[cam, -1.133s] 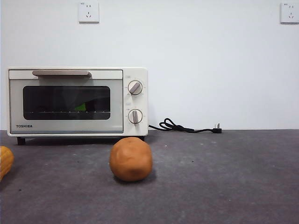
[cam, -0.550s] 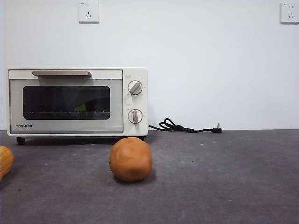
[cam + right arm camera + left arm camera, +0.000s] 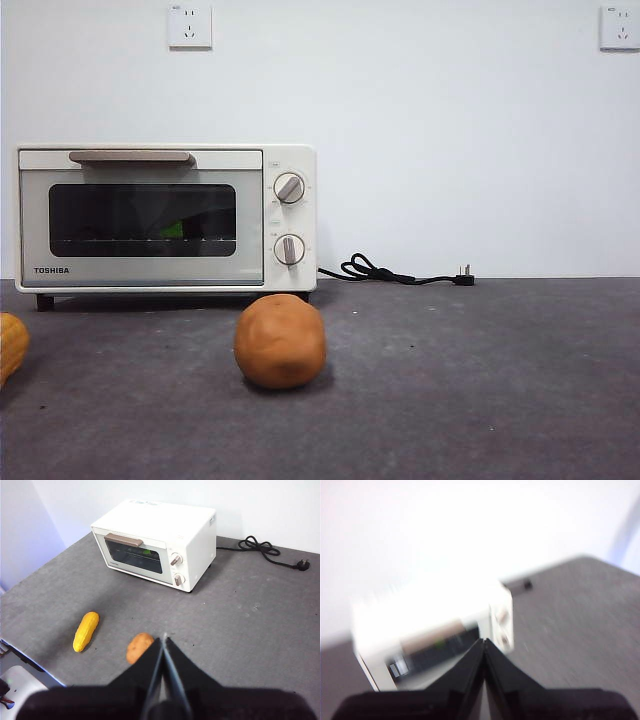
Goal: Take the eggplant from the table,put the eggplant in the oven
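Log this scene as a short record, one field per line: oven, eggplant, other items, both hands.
oven: door shut, at the table's back
eggplant: green cap shows through the door glass, on the rack; rest too dark to make out
ball: orange-brown, on the table before the oven
corn: yellow, lying beside the ball, apart from it
cord: black, unplugged, beside the oven
left hand: shut, empty
right hand: shut, empty

Plain white wall with two sockets, evenly lit, shadowless.
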Controlling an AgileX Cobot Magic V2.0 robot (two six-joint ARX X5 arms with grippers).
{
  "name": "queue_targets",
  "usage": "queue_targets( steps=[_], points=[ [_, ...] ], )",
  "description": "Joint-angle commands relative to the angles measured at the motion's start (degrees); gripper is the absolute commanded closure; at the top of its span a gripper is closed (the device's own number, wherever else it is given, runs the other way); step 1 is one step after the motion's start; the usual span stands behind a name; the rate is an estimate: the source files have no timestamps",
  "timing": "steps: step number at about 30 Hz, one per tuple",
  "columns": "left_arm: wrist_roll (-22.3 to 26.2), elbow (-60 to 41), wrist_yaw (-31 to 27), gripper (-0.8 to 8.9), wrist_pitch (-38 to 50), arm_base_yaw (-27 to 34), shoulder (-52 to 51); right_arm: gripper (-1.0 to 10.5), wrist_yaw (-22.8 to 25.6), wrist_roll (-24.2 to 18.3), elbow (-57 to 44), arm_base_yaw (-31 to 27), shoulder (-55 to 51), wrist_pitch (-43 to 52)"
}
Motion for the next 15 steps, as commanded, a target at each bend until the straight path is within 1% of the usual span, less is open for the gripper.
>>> queue_targets(
  steps=[1,5,10,15],
  points=[
    [3.19,-1.44,0.07,8.18,4.68,-0.15,-2.78,9.5,0.07,-0.39,-0.33,0.04,0.07,-1.31],
    [5.11,-7.61,0.07,8.18,14.16,-0.15,-7.52,9.5,0.04,-0.39,-0.33,0.04,0.07,-1.31],
    [5.31,-22.75,0.07,8.18,25.99,-0.15,-16.13,9.5,0.04,-0.39,-0.33,0.04,0.07,-1.31],
    [6.97,-38.32,0.07,8.18,30.62,-0.13,-22.91,9.5,0.07,-0.39,-0.33,0.04,0.07,-1.31]
  ],
)
